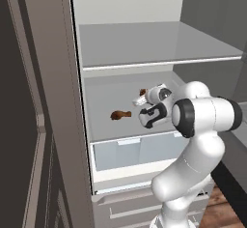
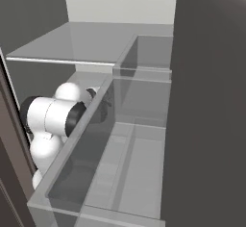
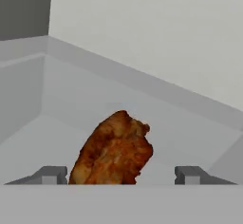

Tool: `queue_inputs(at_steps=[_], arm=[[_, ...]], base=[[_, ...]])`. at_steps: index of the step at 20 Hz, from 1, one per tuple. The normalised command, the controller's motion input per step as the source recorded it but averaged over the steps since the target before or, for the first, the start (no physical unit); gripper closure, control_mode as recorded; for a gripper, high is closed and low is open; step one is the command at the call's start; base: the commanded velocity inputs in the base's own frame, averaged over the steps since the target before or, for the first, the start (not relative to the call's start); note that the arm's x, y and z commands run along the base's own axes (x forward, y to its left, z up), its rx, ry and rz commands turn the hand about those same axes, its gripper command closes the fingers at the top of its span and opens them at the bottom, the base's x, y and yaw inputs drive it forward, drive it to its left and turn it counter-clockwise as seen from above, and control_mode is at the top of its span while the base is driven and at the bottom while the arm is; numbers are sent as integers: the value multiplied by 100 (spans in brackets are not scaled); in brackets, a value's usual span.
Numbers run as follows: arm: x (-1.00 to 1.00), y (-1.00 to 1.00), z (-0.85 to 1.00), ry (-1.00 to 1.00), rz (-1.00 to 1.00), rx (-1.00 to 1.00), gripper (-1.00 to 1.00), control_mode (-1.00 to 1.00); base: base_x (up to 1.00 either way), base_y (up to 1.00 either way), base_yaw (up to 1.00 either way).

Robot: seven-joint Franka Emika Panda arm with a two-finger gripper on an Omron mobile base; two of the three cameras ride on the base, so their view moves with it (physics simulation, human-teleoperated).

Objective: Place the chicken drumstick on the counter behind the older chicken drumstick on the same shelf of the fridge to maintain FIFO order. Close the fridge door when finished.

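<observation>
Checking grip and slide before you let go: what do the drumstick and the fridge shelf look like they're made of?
The drumstick looks like cooked meat: mottled orange-brown, rough, bumpy skin, matte, probably a bit soft. The shelf reads as smooth, pale grey plastic or coated panel, flat and featureless, likely slick. The door bin looks like translucent plastic, since the arm shows through its wall.

Both base views face the open fridge (image 1: 130,9) (from opposite sides), hand view close inside.

- Open fridge (image 1: 130,0): arm reaches inside over the middle shelf (image 1: 103,121).
- One chicken drumstick (image 1: 120,115) lies on that shelf.
- Second drumstick (image 1: 143,92) shows just behind the wrist.
</observation>
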Motion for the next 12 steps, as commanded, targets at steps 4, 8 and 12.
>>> queue_inputs(at_steps=[4, 8, 12], arm=[[13, 0, 1, 18, 0, 0, -100, -100], [9, 0, 11, 13, 0, 0, -100, -100], [-6, 11, 29, 6, 0, 0, -100, -100]], base=[[0, 0, 0], [0, 0, 0], [0, 0, 0]])
